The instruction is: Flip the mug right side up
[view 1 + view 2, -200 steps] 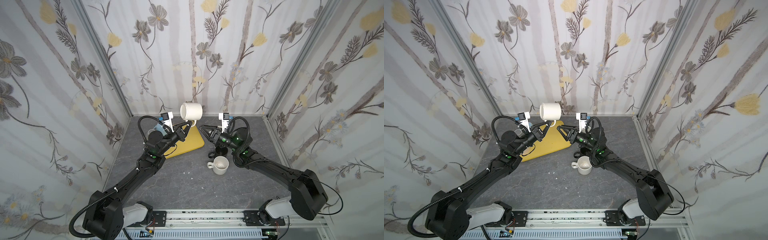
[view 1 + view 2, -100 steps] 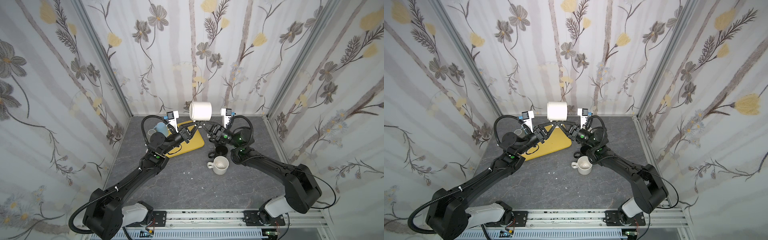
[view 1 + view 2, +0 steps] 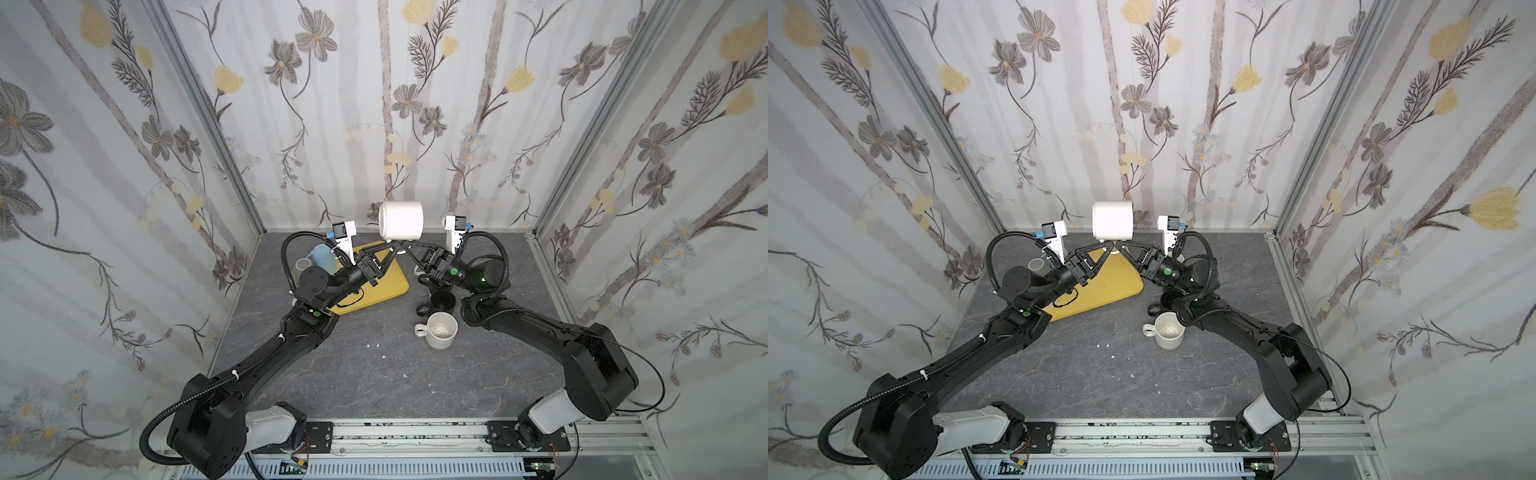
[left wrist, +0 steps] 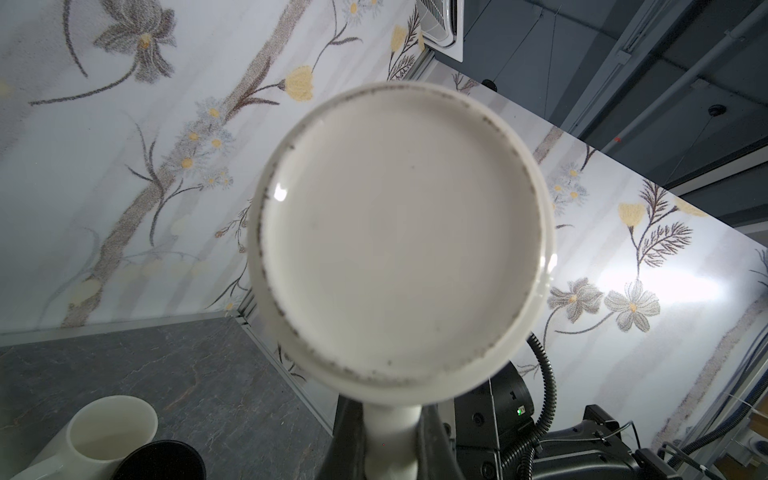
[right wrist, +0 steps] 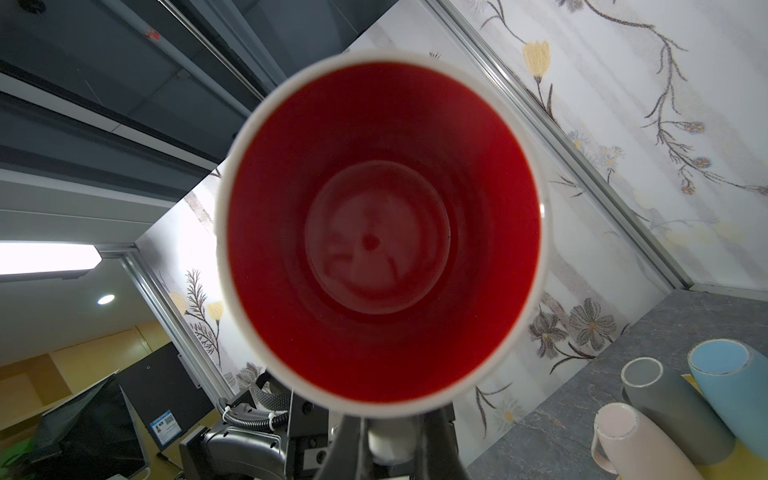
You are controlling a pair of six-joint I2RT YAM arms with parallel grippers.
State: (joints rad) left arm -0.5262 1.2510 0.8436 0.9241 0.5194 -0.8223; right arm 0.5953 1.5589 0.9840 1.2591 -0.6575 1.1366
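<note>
A white mug (image 3: 401, 220) with a red inside hangs in the air on its side, in front of the back wall in both top views (image 3: 1112, 220). Its base (image 4: 399, 241) faces the left wrist camera. Its red mouth (image 5: 382, 232) faces the right wrist camera. The handle points down. My left gripper (image 3: 394, 246) reaches up from the left, shut on that handle (image 4: 392, 436). My right gripper (image 3: 406, 246) comes from the right and is shut on the same handle (image 5: 390, 446).
A yellow board (image 3: 374, 286) lies on the grey table under the left arm. A blue cup (image 3: 322, 257) and a grey cup (image 3: 303, 266) stand upside down on it. A black mug (image 3: 441, 301) and a cream mug (image 3: 441, 334) stand upright near the right arm.
The left gripper carried the mug a little to the right and turned it. The right gripper moved in under it and closed on the handle.
</note>
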